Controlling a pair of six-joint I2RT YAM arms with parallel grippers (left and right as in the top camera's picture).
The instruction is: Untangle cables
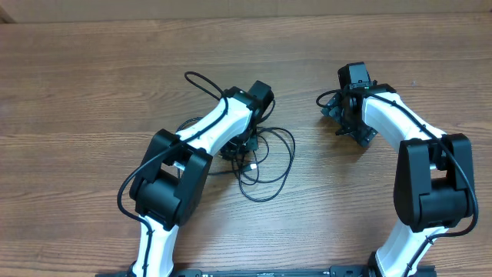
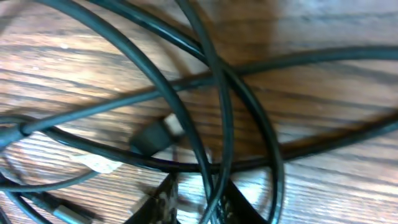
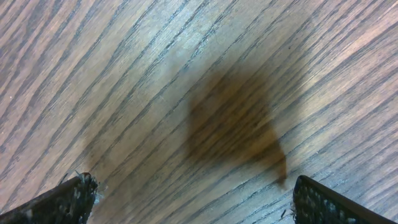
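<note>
The cables are thin black cords lying in a tangle of loops on the wooden table, left of centre. My left gripper is down in the tangle. In the left wrist view its fingertips are drawn close together with cable strands running between them. A small plug end lies just ahead of the tips among crossing loops. My right gripper is open and empty over bare wood, well to the right of the tangle. Its wide-apart fingertips show only table between them.
One cable loop reaches back to the left, behind the left arm. A pale label or tape piece lies under the strands. The table edge runs along the back.
</note>
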